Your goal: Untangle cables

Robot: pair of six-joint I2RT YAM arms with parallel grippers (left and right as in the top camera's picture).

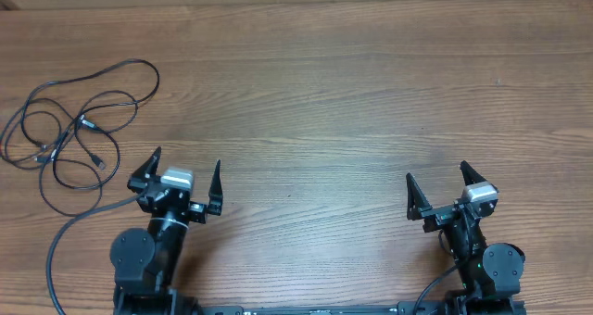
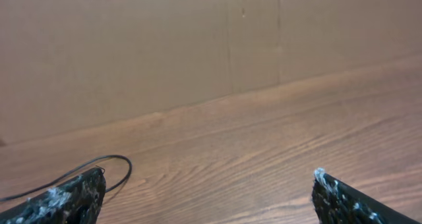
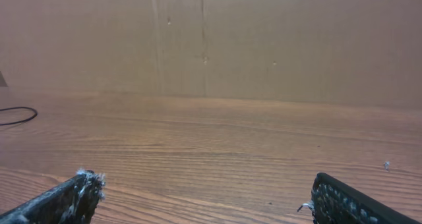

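Right now my left jaws and right jaws both gape, released; tangled cables (image 1: 83, 122) lie on worktop (image 1: 324, 93) near left jaws.

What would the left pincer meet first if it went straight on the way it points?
The way looks free: only bare table lies ahead of the left pincer, up to the brown back wall. The cables sit to its left; one loop may come close.

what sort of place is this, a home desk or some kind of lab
Probably a robot test bench, not a home: two arms, left gripper and right gripper open, are mounted at a wood-grain table with a plain brown board behind and the cables as props.
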